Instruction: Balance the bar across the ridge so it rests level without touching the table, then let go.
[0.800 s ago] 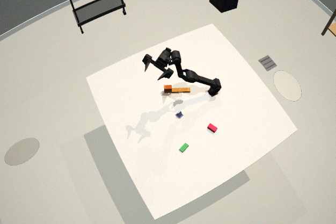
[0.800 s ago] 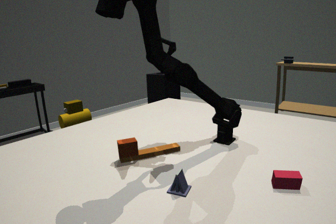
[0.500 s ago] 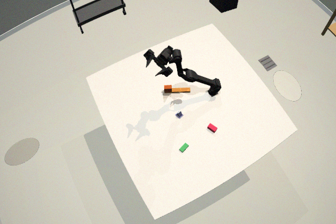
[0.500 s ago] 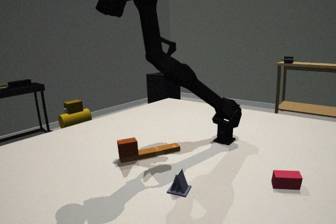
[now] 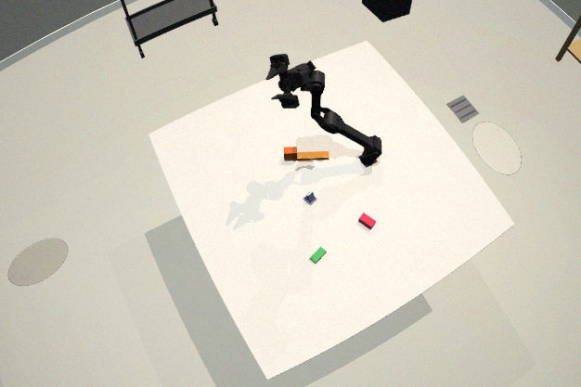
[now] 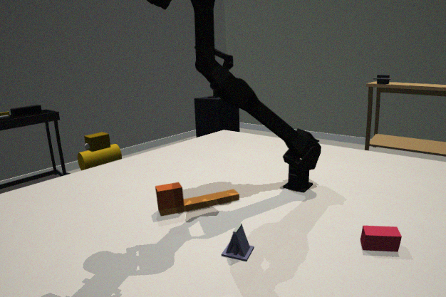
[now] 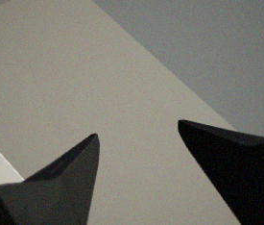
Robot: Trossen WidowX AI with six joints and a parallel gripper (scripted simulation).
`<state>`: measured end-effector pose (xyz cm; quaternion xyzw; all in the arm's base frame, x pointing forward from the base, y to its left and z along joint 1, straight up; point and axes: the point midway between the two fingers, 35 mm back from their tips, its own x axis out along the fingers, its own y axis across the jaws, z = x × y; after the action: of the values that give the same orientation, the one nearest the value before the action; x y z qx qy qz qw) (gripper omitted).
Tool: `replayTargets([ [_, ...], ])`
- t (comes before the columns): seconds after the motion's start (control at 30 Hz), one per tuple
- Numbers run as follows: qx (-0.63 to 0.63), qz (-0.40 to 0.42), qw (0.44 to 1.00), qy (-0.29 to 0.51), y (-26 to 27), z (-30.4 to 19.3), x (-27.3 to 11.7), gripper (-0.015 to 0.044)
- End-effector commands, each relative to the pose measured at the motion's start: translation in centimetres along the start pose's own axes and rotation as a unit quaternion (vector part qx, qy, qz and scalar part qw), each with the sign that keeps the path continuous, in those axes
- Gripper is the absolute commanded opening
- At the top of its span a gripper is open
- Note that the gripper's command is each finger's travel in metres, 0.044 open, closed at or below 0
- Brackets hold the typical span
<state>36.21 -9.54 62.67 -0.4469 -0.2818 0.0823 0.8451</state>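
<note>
hand [image 5: 277, 86]: fingers apart, holding nothing | bar [image 5: 307, 154]: flat on table, well below hand

Matt orange bar [image 6: 196, 198], matt white table [image 6: 107, 214], matt black tool [image 7: 137, 154]

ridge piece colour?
Greyish purple, the small ridge on a flat base; clearest in the exterior view.

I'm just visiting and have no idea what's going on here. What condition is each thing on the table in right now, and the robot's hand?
Bar: lying flat on the table, not on the ridge.
Ridge: upright on its base, nothing on it.
Hand: open, empty, raised high above the table.
Red block: lying flat, untouched.
Green block: lying flat, untouched.
</note>
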Motion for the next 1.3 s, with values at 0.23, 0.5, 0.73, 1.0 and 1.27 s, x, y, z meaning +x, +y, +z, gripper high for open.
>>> replayTargets([
  [0.23,-0.264,-0.080,0.961,0.020,-5.1,3.7,-4.2,0.0315],
  [0.5,-0.381,-0.108,0.917,0.036,-6.6,5.2,-5.9,0.0315],
  [0.73,-0.489,-0.145,0.857,0.072,-8.8,7.5,-8.3,0.0315],
  [1.0,-0.600,-0.161,0.778,0.096,-9.6,12.0,-10.7,0.0315],
  [1.27,-0.705,-0.175,0.676,0.123,-10.1,15.2,-12.2,0.0315],
])
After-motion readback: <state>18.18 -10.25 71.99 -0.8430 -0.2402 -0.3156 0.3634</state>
